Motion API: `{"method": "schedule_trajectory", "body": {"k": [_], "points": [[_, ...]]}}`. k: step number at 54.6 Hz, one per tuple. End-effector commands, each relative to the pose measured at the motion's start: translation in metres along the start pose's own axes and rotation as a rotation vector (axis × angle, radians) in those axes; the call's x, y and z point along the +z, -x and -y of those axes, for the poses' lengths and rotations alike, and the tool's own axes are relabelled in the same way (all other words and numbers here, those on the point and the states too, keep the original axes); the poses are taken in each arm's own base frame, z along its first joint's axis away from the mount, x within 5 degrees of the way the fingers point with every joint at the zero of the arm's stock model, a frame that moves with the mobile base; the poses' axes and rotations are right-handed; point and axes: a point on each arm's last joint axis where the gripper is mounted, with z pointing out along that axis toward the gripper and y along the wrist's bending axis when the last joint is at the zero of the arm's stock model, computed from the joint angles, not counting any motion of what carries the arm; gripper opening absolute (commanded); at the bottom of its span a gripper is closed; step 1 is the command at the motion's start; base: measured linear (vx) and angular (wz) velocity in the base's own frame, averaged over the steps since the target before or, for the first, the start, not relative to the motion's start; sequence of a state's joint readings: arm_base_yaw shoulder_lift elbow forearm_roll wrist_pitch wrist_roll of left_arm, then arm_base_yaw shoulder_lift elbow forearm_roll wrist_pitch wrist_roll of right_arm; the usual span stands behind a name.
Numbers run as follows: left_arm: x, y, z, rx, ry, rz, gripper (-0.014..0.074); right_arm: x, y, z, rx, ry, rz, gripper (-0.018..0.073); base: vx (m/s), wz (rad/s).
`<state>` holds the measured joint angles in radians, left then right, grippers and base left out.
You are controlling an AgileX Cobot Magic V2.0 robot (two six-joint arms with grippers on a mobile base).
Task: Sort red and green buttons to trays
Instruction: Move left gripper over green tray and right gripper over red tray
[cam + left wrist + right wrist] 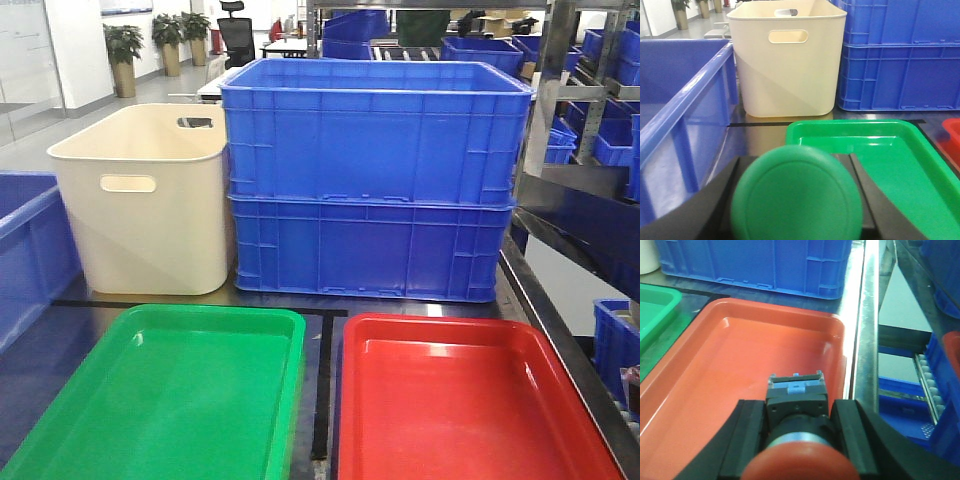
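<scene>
Green button [796, 195], clenched in the left gripper [795, 162], hangs short of the green tray [900, 165] at 2 o'clock (dropped here, it likely misses). Right gripper [796, 407] grasps the red button [796, 412] over the 5 o'clock corner of the red tray [735, 355]; it could bounce out.

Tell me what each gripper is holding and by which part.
The left gripper holds the green button; its cap hides the place of the grip. The right gripper holds the red button by the sides of its black body.
</scene>
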<state>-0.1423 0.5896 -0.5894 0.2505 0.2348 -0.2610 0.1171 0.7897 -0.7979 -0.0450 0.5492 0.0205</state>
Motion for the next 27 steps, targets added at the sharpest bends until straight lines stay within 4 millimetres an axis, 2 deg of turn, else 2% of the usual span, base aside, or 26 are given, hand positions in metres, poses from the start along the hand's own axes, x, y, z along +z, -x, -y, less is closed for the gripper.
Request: {"method": "schedule_trajectory", "body": {"k": [1, 27], "points": [[-0.0024, 0.0169, 0.0028, -0.012, -0.030, 0.111, 0.0003, -0.0069, 0.0167, 0.0007, -0.008, -0.005, 0.120, -0.0009, 0.09, -0.12], [-0.0024, 0.0169, 0.0028, -0.012, -0.030, 0.111, 0.0003, -0.0069, 0.0167, 0.0007, -0.008, -0.005, 0.120, -0.0009, 0.04, -0.07]]}}
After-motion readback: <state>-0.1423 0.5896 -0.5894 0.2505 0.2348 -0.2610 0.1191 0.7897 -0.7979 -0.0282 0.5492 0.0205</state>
